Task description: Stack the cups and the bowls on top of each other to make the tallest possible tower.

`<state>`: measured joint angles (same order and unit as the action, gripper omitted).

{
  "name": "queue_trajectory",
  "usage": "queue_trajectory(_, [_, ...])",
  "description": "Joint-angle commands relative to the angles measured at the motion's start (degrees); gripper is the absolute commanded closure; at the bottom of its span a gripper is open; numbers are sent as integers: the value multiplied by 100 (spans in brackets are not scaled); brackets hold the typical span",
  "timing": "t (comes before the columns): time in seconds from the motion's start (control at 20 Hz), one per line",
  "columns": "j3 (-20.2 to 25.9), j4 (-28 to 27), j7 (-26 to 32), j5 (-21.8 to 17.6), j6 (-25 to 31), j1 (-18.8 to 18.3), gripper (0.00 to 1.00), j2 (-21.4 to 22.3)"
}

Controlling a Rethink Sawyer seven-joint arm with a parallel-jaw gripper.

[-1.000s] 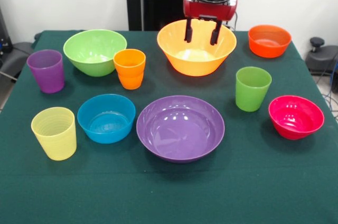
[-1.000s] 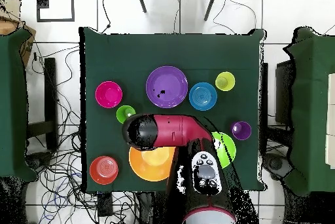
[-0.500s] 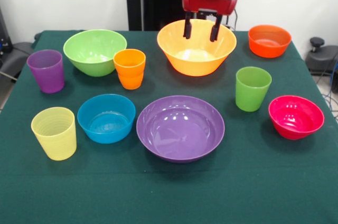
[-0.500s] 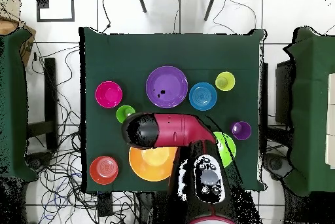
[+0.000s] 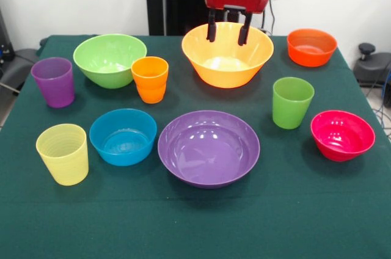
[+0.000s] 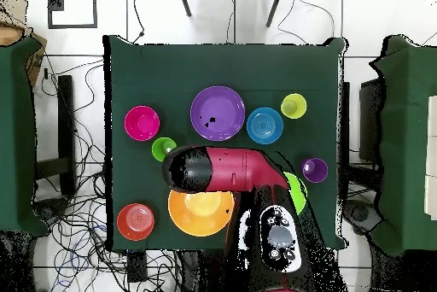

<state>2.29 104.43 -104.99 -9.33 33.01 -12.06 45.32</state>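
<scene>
Table, dark green cloth cover. Ten items resting directly on cloth, all upright, none stacked.
Far row: light green bowl, orange cup just beside it, large orange-yellow bowl, orange-red bowl.
Left edge: purple cup.
Middle right: green cup, pink-red bowl near it.
Near row: pale yellow cup, blue bowl just beside it, wide purple bowl next along.
</scene>
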Motion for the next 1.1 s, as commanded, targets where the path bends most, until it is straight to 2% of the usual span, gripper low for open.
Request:
queue_trajectory(0.05, [468,-188,147,-252,242,-84,0,-246])
queue_trajectory(0.55, [502,-202,170,-239,215,-146,0,-300])
queue_trajectory(1.1, [515,-783,229,-196,703,-133,0,-477])
